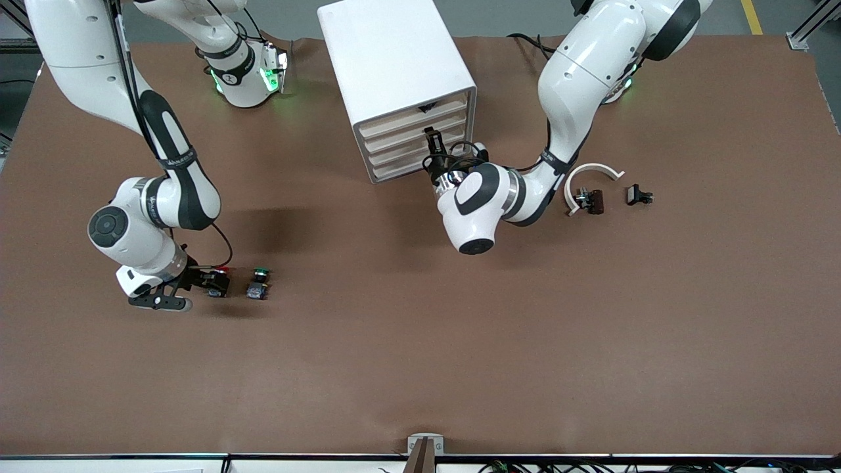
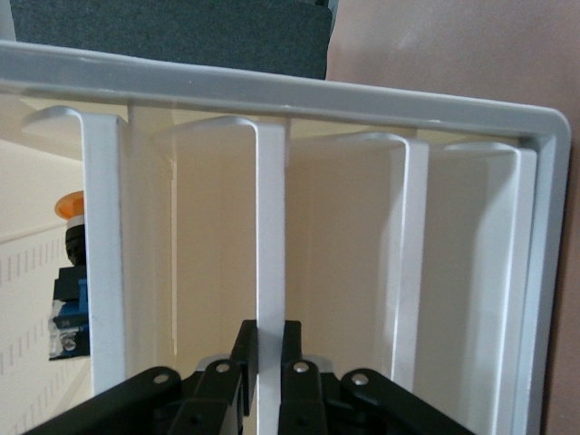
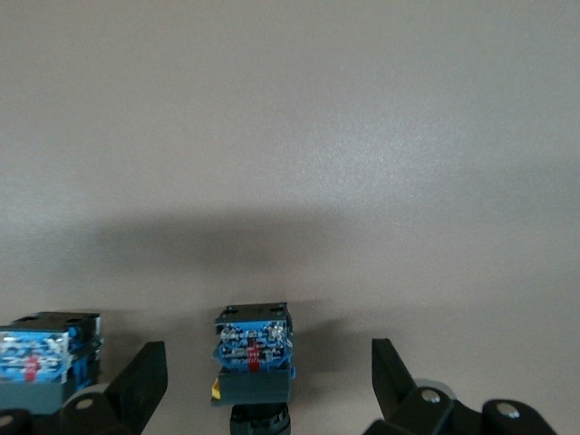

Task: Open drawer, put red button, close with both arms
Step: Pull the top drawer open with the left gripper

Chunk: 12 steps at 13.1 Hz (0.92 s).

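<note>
The white cabinet (image 1: 394, 59) stands at the robots' edge of the table. Its top drawer (image 1: 420, 113) has a small black thing in it and sits flush. My left gripper (image 1: 430, 136) is at the drawer fronts just below that thing. In the left wrist view it (image 2: 269, 331) is shut on one drawer's white front lip (image 2: 270, 227); I cannot tell which drawer. The red button (image 1: 220, 279) lies on the table toward the right arm's end. My right gripper (image 1: 209, 282) is open around it. In the right wrist view the button (image 3: 256, 353) lies between the open fingers (image 3: 145, 367), untouched.
The green-capped switch (image 1: 259, 284) lies beside the red button, toward the left arm's end; its body shows in the right wrist view (image 3: 41, 358). A white curved piece (image 1: 594, 172) and two small dark parts (image 1: 591, 200) (image 1: 638, 195) lie beside the left arm. An orange-capped switch (image 2: 68, 207) sits inside the cabinet.
</note>
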### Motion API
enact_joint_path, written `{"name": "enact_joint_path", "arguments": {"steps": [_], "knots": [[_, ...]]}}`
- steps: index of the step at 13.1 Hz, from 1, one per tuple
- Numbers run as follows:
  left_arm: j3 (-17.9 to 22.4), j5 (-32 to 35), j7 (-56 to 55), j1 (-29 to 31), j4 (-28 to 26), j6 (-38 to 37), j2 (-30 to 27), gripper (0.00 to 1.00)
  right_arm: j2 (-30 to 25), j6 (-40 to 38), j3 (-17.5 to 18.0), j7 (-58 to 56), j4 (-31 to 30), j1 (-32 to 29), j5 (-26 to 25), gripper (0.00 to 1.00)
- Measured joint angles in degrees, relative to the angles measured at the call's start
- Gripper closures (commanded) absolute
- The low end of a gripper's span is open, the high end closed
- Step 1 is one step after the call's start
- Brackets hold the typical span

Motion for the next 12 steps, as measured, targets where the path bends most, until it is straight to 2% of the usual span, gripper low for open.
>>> {"name": "enact_joint_path", "arguments": {"steps": [6,7,8,9,10,11,12], "knots": [[0.9,0.0,0.2,5.8,2.5,0.5,0.0,1.00,1.8,0.3,0.1,1.3,0.0,0.2,2.1,0.00],[1.7,0.0,0.4,6.7,3.3,0.6,0.0,1.00,2.0,0.5,0.1,1.4,0.0,0.2,2.2,0.08],[2.8,0.0,0.5,7.2,4.3,0.6,0.0,1.00,2.1,0.8,0.1,1.5,0.0,0.2,2.2,0.32],[4.1,0.0,0.6,7.5,5.5,0.6,0.0,1.00,2.2,0.9,0.1,1.5,0.0,0.3,2.2,0.69],[5.1,0.0,0.6,7.7,6.7,0.7,0.0,0.86,2.3,0.9,0.1,1.5,0.0,0.4,2.2,0.94],[5.9,0.0,0.8,7.8,7.5,1.0,0.0,0.67,2.4,0.9,0.2,1.5,0.0,0.7,2.2,1.00],[6.3,0.0,1.1,8.0,8.1,1.3,0.0,0.01,2.5,0.9,0.2,1.6,0.0,0.9,2.2,1.00]]}}
